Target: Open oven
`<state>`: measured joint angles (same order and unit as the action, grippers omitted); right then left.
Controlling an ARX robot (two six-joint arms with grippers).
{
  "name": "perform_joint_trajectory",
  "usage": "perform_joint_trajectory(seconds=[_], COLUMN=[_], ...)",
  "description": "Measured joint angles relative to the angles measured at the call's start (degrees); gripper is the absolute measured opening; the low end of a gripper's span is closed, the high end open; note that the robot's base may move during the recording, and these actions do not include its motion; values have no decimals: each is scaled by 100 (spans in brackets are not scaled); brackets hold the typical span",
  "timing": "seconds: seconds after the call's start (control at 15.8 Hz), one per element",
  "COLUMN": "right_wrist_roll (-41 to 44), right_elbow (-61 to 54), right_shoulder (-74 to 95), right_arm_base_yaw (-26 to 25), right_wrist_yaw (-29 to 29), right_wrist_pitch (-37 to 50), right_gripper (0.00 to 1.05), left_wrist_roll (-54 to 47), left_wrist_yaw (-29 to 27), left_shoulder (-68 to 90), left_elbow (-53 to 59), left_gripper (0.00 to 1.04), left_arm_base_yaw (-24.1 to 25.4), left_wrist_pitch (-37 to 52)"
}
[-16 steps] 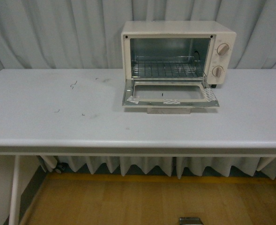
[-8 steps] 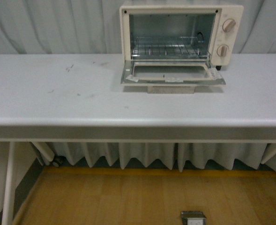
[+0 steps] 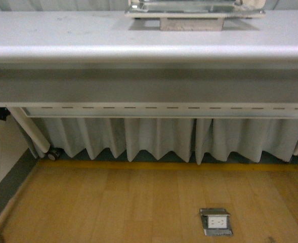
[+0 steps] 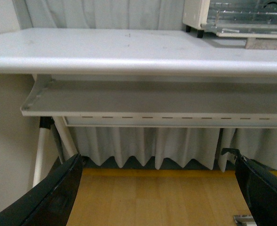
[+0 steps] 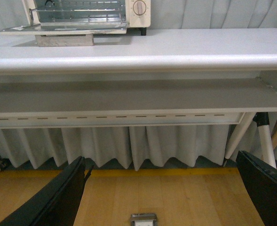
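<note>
The toaster oven point(image 5: 86, 16) is sitting at the back of the long white table point(image 3: 149, 48). Its door point(image 5: 65, 29) is lying flat and open, and the wire rack point(image 5: 79, 6) is showing inside. One round knob point(image 5: 139, 7) is peeking out beside the window. In the front view only the open door's edge point(image 3: 194, 11) is showing at the top. Both arms are hanging low, in front of the table. The left gripper point(image 4: 157, 197) is spread wide and holding nothing. The right gripper point(image 5: 162, 193) is spread wide too. A floor socket point(image 3: 215, 221) is sitting in the wood floor point(image 3: 113, 202), and a white curtain point(image 3: 154, 139) is hanging under the table.
</note>
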<state>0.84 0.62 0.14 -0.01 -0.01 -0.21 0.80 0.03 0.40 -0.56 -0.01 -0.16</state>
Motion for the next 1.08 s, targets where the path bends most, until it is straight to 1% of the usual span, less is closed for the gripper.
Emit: perform_joint_trajectory(seconds=[1.08], right_wrist_roll=[0], right_elbow=[0], right_shoulder=[0], right_arm_base_yaw=[0], right_wrist_yaw=[0], right_wrist_pitch=[-9], right_gripper=[98], left_wrist_roll=[0], left_wrist_yaw=[-7], left_shoulder=[0], left_elbow=[0], left_gripper=[98], left_arm_base_yaw=[0], left_wrist_pitch=[-11])
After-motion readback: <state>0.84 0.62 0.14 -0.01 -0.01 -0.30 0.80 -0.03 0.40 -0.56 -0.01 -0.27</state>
